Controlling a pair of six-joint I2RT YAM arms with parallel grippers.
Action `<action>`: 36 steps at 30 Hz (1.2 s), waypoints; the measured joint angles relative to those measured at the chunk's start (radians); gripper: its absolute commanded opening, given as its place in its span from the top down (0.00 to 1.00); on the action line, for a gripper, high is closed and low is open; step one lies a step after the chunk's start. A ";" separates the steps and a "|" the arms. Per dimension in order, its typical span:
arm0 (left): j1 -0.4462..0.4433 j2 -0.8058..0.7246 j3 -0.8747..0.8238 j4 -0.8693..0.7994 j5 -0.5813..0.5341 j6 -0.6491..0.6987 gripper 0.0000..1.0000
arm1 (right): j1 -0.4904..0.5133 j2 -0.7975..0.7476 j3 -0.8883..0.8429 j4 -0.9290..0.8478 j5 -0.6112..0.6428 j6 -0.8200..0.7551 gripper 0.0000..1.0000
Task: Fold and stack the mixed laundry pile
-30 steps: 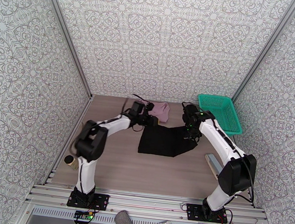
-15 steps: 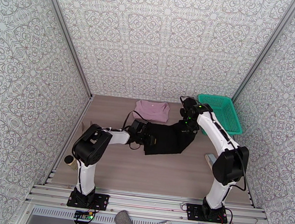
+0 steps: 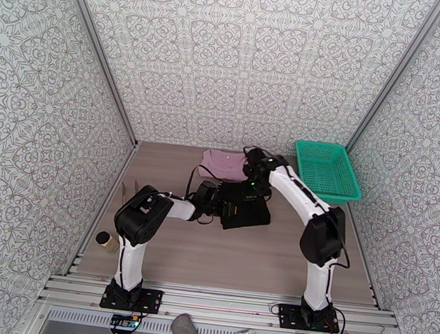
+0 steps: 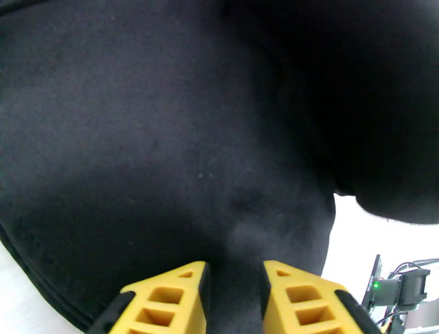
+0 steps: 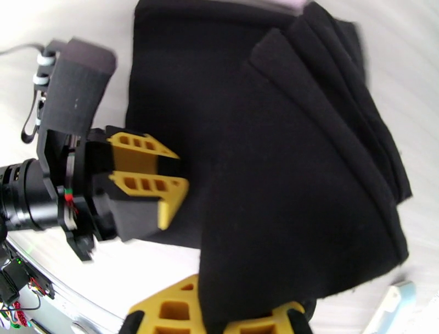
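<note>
Black garment is lying with its left part under open left gripper, its flap being clamped above, frame centre, by right gripper.

Item 1: teal plastic mesh basket, rectangular, at the far right corner of the table.
Item 2: table, pale wood-grain top.
Item 3: small tan cylinder with a dark top, at the table's left edge.
Item 4: patterned wall panels, grey on white, on three sides.
Item 5: aluminium rails along the near edge.
</note>
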 measured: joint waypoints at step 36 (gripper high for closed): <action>0.034 -0.765 0.005 -0.806 -0.219 0.187 0.41 | 0.033 -0.203 -0.237 0.261 -0.096 0.058 0.90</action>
